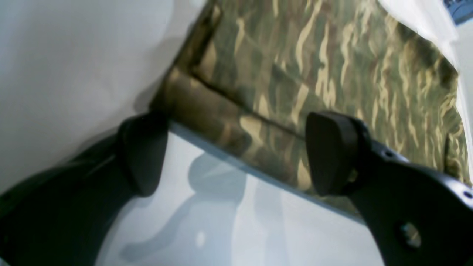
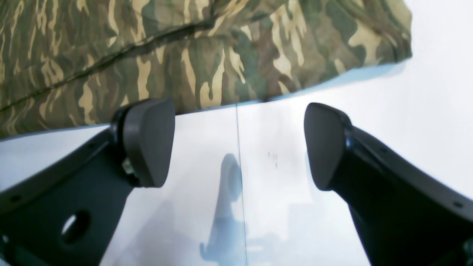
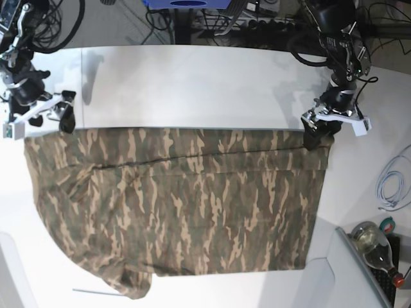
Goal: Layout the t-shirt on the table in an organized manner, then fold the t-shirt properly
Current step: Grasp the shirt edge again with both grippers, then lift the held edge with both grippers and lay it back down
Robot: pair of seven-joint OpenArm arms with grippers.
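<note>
Both grippers spread wide, gripping nothing: left gripper (image 3: 319,131) at upper right, right gripper (image 3: 51,112) at upper left. T-shirt (image 3: 180,205) spread flat on table (image 3: 192,83). Pinch the top edge's corners evenly, then fold downward together, avoiding wrinkles.

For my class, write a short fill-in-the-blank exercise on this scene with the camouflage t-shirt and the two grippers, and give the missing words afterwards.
1. The camouflage t-shirt lies spread on a table whose colour is ____.
2. The jaws of the right gripper stand ____, with nothing between them.
3. In the base view, the left gripper is at the shirt's top ____ corner.
4. In the base view, a glass ____ lies at the bottom right, off the table.

Missing words: white; open; right; bottle
</note>
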